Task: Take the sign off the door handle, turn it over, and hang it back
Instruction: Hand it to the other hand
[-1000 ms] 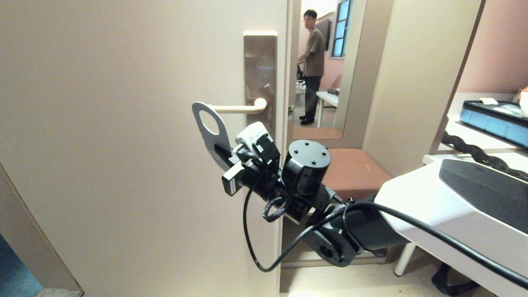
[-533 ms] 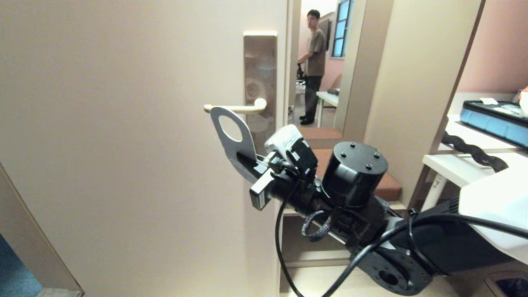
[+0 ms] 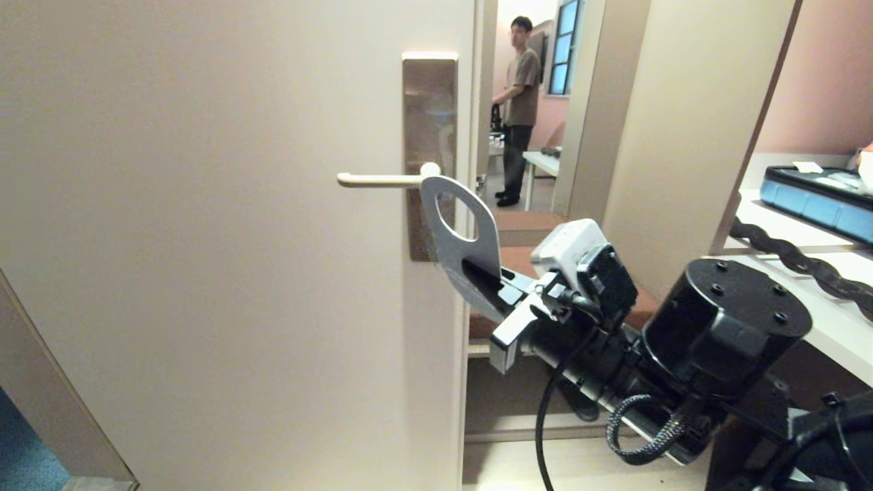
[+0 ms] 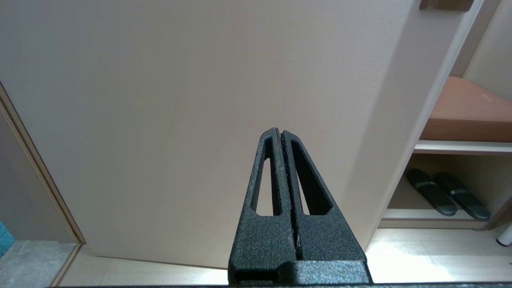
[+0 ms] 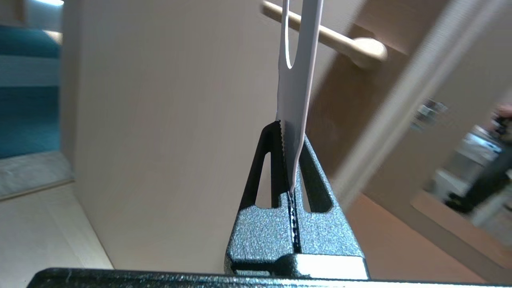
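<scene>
The sign (image 3: 458, 254), pale grey with a large oval hole, stands tilted in front of the door. Its rounded top end overlaps the pivot end of the cream door handle (image 3: 378, 180), by the bronze plate (image 3: 430, 123). The lever does not pass through the hole, which lies just below it. My right gripper (image 3: 488, 278) is shut on the sign's lower end. In the right wrist view the sign (image 5: 297, 86) shows edge-on, rising from the right gripper (image 5: 292, 132), with the door handle (image 5: 340, 42) behind it. My left gripper (image 4: 281, 132) is shut and empty, facing the lower door.
The beige door (image 3: 204, 239) fills the left. Past its edge a person (image 3: 522, 102) shows reflected in a mirror. A brown cushioned bench (image 3: 522, 260) sits low on the right, with slippers (image 4: 444, 194) under it. A blue case (image 3: 818, 198) lies on the white desk.
My right arm has carried the sign to the right, from off the lever's free end along the lever to the plate end. The left arm has stayed still.
</scene>
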Robot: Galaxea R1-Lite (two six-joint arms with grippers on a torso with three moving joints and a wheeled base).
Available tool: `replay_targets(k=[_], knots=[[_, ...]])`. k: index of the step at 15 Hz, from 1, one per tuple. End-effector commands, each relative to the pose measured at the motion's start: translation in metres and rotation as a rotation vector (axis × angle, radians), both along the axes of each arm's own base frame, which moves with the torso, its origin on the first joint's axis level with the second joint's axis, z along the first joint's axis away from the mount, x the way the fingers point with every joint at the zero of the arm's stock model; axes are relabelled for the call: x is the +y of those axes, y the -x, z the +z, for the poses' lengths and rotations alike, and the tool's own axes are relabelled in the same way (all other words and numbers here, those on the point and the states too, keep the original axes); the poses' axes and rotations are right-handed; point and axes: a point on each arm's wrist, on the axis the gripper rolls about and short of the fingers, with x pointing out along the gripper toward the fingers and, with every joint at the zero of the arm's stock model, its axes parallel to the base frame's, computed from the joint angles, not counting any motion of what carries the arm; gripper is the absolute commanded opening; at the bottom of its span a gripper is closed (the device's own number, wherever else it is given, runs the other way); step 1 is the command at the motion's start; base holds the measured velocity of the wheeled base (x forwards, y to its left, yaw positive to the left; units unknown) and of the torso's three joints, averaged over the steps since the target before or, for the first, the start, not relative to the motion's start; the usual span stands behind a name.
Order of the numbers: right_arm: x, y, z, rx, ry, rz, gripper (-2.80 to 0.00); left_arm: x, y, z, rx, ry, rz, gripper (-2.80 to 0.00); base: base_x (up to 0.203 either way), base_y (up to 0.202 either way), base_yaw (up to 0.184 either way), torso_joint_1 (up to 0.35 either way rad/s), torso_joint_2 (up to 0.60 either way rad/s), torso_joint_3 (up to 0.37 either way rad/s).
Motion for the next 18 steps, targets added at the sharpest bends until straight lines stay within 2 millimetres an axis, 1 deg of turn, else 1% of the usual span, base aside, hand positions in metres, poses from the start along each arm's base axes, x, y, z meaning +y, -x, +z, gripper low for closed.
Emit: replay_targets(k=[1, 3, 5, 8, 10, 13, 15, 18], knots=[[-0.02, 0.017, 0.009, -0.014, -0.016, -0.033, -2.8, 0.0, 0.0, 0.0, 0.001, 0.001, 0.001, -2.8, 0.0, 0.0, 0.0, 0.0, 0.0, 0.0], [-0.033, 0.026, 0.01, -0.004, -0.019, -0.096, -2.8, 0.0, 0.0, 0.0, 0.001, 0.001, 0.001, -2.8, 0.0, 0.0, 0.0, 0.0, 0.0, 0.0], [-0.049, 0.027, 0.01, 0.001, -0.019, -0.154, -2.8, 0.0, 0.0, 0.0, 0.001, 0.001, 0.001, -2.8, 0.0, 0.0, 0.0, 0.0, 0.0, 0.0], [-0.069, 0.032, 0.008, 0.007, -0.012, -0.201, -2.8, 0.0, 0.0, 0.0, 0.001, 0.001, 0.001, -2.8, 0.0, 0.0, 0.0, 0.0, 0.0, 0.0], [-0.079, 0.038, 0.007, 0.011, -0.012, -0.218, -2.8, 0.0, 0.0, 0.0, 0.001, 0.001, 0.001, -2.8, 0.0, 0.0, 0.0, 0.0, 0.0, 0.0], [-0.096, 0.038, 0.007, 0.01, -0.014, -0.278, -2.8, 0.0, 0.0, 0.0, 0.001, 0.001, 0.001, -2.8, 0.0, 0.0, 0.0, 0.0, 0.0, 0.0], [-0.115, 0.034, 0.005, 0.012, -0.012, -0.36, -2.8, 0.0, 0.0, 0.0, 0.001, 0.001, 0.001, -2.8, 0.0, 0.0, 0.0, 0.0, 0.0, 0.0], [-0.149, 0.036, 0.005, 0.003, -0.009, -0.503, -2.8, 0.0, 0.0, 0.0, 0.001, 0.001, 0.001, -2.8, 0.0, 0.0, 0.0, 0.0, 0.0, 0.0]])
